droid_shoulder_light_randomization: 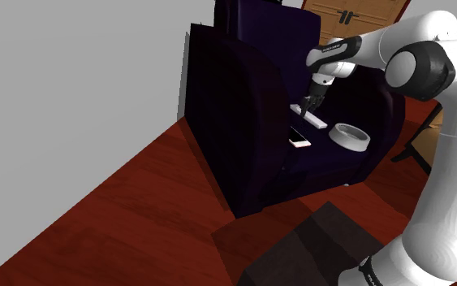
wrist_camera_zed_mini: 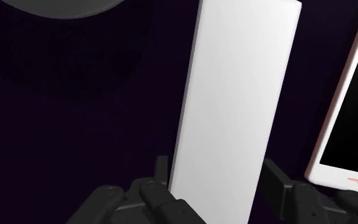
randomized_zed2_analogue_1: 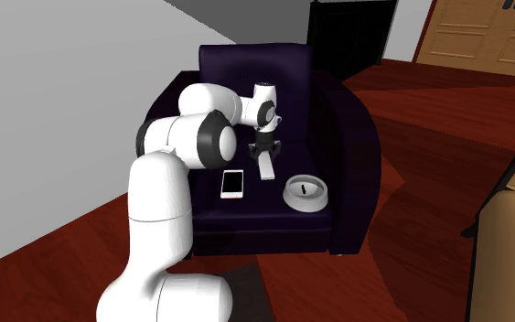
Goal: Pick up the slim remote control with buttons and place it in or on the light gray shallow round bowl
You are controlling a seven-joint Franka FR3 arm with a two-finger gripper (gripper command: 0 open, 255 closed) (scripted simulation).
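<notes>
White remote (randomized_zed2_analogue_1: pixel 265 169) under the gripper (randomized_zed2_analogue_1: pixel 264 151); apart from the gray bowl (randomized_zed2_analogue_1: pixel 305 207).

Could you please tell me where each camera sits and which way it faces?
Shoulder view: beside the stand, looking down at the dark armchair from its side; white arm at right, tool over the seat.
Second exterior view: behind the robot, facing the armchair's front; arm in the foreground.
Wrist view: at the wrist, looking along the tool, which clasps the white remote.
Both exterior views share remote, phone and bowl.
</notes>
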